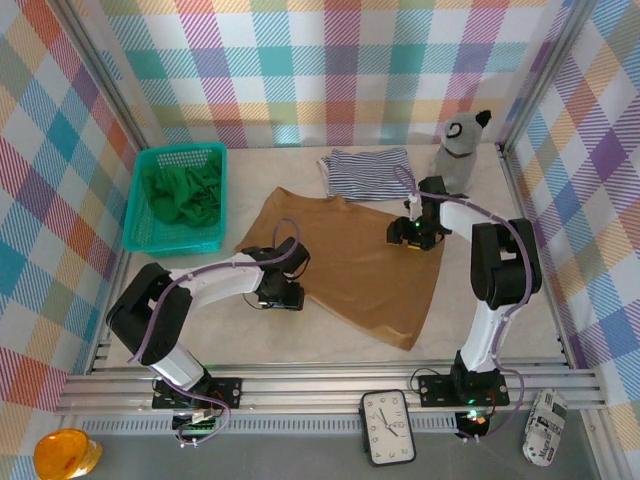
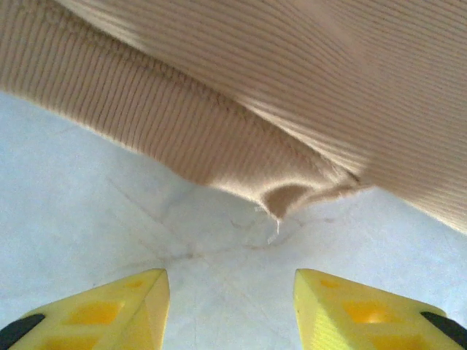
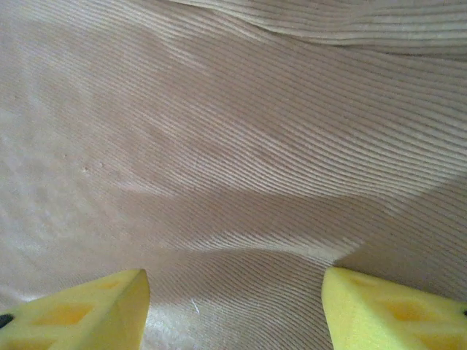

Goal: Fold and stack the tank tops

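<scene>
Pale beige table point(image 1: 250, 340) carries all the tank tops. The tan-brown tank top point(image 1: 370, 270) lies spread flat across its middle and reaches toward the near edge. At the far left corner stands the teal mesh basket point(image 1: 133, 200), with the green tank top point(image 1: 180, 190) bunched inside it. The striped tank top point(image 1: 370, 172) lies folded by the far edge, right of centre and just beyond the tan one; we cannot tell whether the two touch.

Our left gripper point(image 1: 283, 298) is low at the tan top's left edge. In its wrist view the yellow fingers point(image 2: 117, 310) stand wide apart over bare table with nothing between them point(image 2: 230, 277), and the curled hem lies just ahead. Our right gripper point(image 1: 410, 235) hangs over the tan top's far right part, its jaws likewise spread wide and empty above the ribbed cloth point(image 3: 233, 281).
</scene>
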Tool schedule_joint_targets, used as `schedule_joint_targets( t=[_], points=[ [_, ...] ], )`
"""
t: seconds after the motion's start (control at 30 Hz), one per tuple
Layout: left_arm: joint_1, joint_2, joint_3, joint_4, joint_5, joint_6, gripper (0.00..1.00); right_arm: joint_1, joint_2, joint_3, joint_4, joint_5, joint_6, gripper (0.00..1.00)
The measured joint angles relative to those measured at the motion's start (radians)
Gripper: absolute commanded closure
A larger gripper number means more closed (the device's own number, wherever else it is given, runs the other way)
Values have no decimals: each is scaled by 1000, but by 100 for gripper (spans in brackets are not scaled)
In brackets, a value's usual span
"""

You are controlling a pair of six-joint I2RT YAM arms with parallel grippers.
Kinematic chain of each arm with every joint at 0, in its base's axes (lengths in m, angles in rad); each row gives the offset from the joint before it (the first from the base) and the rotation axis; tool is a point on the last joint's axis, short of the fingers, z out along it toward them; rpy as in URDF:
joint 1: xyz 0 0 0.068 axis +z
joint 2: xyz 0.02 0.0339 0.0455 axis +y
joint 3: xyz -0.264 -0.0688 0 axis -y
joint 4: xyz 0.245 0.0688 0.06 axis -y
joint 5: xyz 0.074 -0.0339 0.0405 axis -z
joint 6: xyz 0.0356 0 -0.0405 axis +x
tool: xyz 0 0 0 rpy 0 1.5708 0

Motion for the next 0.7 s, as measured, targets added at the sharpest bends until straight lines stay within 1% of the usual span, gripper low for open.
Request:
schedule_joint_targets(
  t=[0.07, 0.2, 0.3, 0.4, 0.5, 0.57, 0.7],
  points=[
    [0, -34, 15, -29, -30, -26, 51, 0, -53, -26, 7, -9, -11, 35],
    [7, -131, 26, -32, -69, -105, 51, 21, -264, -108, 22, -29, -26, 34],
    [6, -136, 27, -9, -71, -164, 52, 76, -451, -197, 33, -36, -68, 32],
    [6, -103, 15, 10, -82, -228, 52, 150, -589, -281, 24, -14, -127, 32],
    [6, -99, -28, 45, -94, -274, 52, 231, -681, -355, -7, 21, -220, 31],
    [6, -99, -53, 76, -93, -291, 52, 288, -732, -405, -42, 47, -306, 30],
    [6, -79, -66, 151, -68, -306, 53, 397, -833, -509, -126, 85, -508, 30]
  ],
)
